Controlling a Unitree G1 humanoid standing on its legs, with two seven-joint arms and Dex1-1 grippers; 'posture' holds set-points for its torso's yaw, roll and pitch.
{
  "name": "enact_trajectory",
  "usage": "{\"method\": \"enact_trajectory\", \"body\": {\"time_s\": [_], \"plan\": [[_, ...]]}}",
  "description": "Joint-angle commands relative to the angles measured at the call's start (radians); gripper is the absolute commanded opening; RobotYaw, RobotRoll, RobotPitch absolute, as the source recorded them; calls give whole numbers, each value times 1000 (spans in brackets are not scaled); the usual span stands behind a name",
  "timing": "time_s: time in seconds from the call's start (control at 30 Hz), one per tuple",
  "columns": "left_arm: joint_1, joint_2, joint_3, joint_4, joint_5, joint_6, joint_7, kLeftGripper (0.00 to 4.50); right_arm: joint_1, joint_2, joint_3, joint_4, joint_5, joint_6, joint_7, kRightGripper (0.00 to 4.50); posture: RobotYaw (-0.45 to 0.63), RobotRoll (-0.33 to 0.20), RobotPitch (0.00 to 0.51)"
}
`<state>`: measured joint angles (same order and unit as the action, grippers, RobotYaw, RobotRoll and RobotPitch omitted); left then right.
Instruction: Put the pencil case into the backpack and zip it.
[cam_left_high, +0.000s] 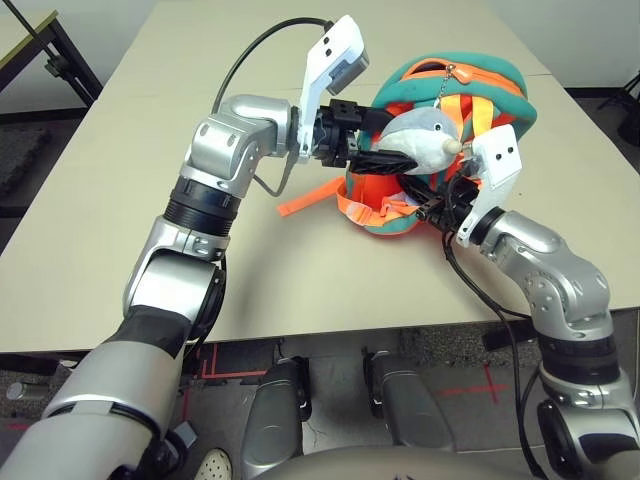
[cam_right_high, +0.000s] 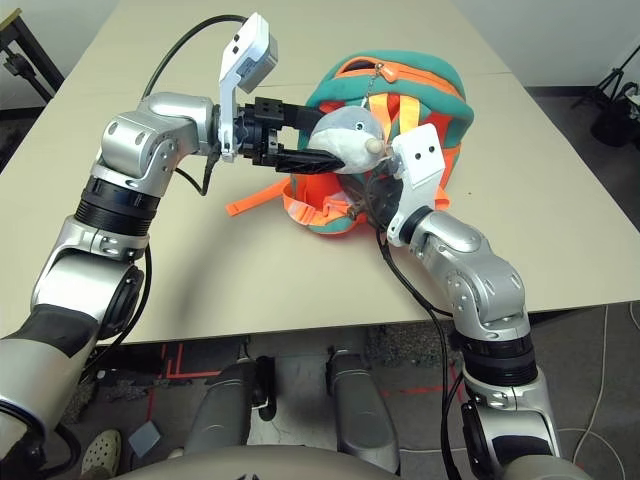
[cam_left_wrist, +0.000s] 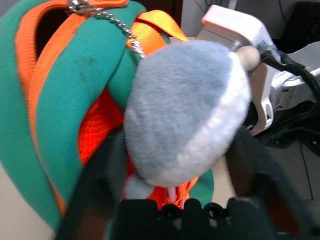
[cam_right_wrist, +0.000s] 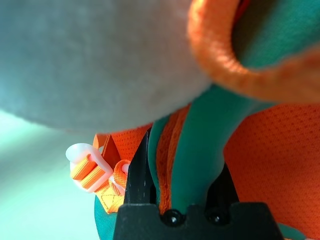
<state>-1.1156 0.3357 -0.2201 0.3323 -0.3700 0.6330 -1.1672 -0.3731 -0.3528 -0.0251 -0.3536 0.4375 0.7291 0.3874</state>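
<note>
Silver forearms (cam_left_high: 115, 390) flank the tabletop (cam_left_high: 290, 290); toward its right edge, an orange-trimmed teal backpack (cam_left_high: 505, 78), left gripper (cam_left_wrist: 178, 142) wide around its plush (cam_left_wrist: 182, 110), right gripper (cam_right_wrist: 187, 155) pinching its strap (cam_right_wrist: 205, 135).

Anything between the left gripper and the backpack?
Yes: the grey-and-white plush charm sits between the left gripper's open fingers, in front of the backpack's strap side. Whether they touch it, I can't tell.

no readable text or labels anywhere

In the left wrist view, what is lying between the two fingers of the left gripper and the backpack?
The plush animal charm, before the backpack; the left wrist view shows it.
</note>
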Motion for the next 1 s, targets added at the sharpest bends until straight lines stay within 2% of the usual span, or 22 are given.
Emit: {"method": "enact_trajectory", "body": {"time_s": [0.03, 0.53, 0.6, 0.7, 0.87, 0.93, 0.97, 1.0], "plan": [[8, 3, -6, -15, 3, 20, -10, 2426, 21, 11, 31, 10, -1, 16, 8, 359, -160, 0, 139], [26, 0, 32, -62, -30, 81, 12, 2426, 14, 18, 42, 22, -12, 12, 22, 359, -143, 0, 136], [30, -1, 22, -57, -17, 69, 14, 2034, 14, 19, 43, 22, -14, 11, 22, 359, -145, 0, 136], [34, -6, 20, -59, -18, 63, 13, 2411, 13, 18, 43, 22, -17, 10, 22, 359, -148, 0, 136], [37, -13, 19, -58, -16, 57, 16, 4328, 16, 16, 43, 20, -19, 10, 22, 359, -150, 0, 136], [39, -16, 17, -58, -18, 63, 17, 4500, 16, 16, 43, 20, -20, 9, 22, 359, -149, 0, 135], [39, -17, 16, -58, -19, 66, 17, 4427, 16, 16, 44, 21, -21, 9, 22, 359, -149, 0, 135], [40, -19, 17, -57, -20, 68, 19, 4158, 16, 16, 44, 21, -21, 8, 23, 359, -149, 0, 135]]}}
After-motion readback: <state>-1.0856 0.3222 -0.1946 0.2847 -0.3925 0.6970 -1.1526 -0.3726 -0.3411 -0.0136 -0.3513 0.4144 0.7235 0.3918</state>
